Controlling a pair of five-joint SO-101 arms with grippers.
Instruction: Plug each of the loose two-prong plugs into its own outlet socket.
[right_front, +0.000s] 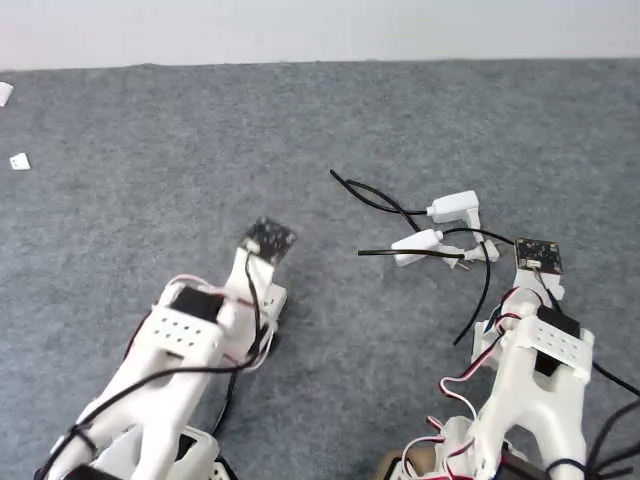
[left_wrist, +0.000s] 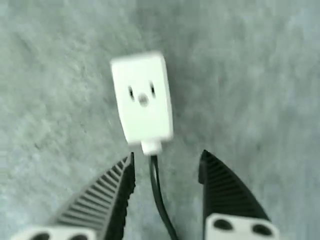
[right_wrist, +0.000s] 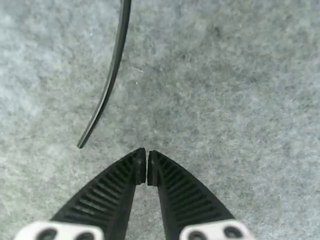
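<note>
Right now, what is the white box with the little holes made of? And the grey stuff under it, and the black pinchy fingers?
The white outlet socket looks like hard, smooth plastic: flat, even faces and clean edges. The grey surface looks like carpet or felt: fuzzy and matte. The left gripper's fingers look like black plastic or rubber, matte with moulded ridges.

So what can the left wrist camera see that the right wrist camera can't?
Left wrist camera: a white socket lying face up, with its black cord running back through the open left gripper.
Right wrist camera: a loose wire end lying ahead of the right gripper, which is shut on nothing.
Both: grey carpet and black ribbed fingers.
</note>
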